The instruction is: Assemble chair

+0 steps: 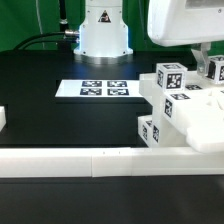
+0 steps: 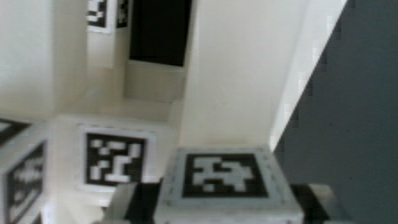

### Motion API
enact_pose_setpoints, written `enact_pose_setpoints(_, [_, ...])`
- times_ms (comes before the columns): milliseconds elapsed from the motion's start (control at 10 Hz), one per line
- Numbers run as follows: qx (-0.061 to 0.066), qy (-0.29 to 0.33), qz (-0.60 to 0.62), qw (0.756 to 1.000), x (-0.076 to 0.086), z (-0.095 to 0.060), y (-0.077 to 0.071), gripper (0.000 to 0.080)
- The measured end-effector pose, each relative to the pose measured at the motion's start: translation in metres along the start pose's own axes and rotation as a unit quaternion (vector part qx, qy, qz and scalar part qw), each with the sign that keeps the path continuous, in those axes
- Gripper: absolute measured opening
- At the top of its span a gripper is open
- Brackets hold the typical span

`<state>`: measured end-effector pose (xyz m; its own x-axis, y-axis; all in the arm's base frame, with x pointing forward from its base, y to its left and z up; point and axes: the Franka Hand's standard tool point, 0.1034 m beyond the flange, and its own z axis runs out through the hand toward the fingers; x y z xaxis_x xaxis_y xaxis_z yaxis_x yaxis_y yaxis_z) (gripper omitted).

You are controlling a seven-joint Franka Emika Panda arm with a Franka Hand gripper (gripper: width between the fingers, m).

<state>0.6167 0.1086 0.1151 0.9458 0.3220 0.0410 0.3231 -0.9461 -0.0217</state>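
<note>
My arm comes in from the upper right of the exterior view, over the chair parts point(image 1: 180, 100). Those parts sit bunched at that view's right side: white blocks and square-ended pieces, some faces carrying a black-and-white tag, stacked and touching one another.

My gripper point(image 2: 222, 205) is low over the cluster. In the wrist view a tagged block point(image 2: 221, 180) sits right at my fingertips; dark pads point(image 2: 322, 196) show at its sides. Whether I am clamped on it or only straddling it, I cannot tell. In the exterior view the fingers show below the white wrist housing.

Beside that block, a second tagged face point(image 2: 114, 158), close alongside. Beyond them, tall white uprights point(image 2: 249, 70) with a dark gap between.

The marker board point(image 1: 104, 89) lies flat on the black table point(image 1: 40, 110), left of the chair parts and apart from them, in front of the arm's base point(image 1: 103, 30).

The long white border rail point(image 1: 80, 160) runs along the near edge of the table; the chair parts rest just behind its right end.
</note>
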Motion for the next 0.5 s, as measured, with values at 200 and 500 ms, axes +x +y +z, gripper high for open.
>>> enact_pose_setpoints(200, [0.001,0.000,0.016,1.000,-0.0002,0.0003,0.0002,0.0268])
enact_pose_setpoints(500, [0.011,0.013,0.162,0.987,0.0012,0.0010,0.0021,0.0268])
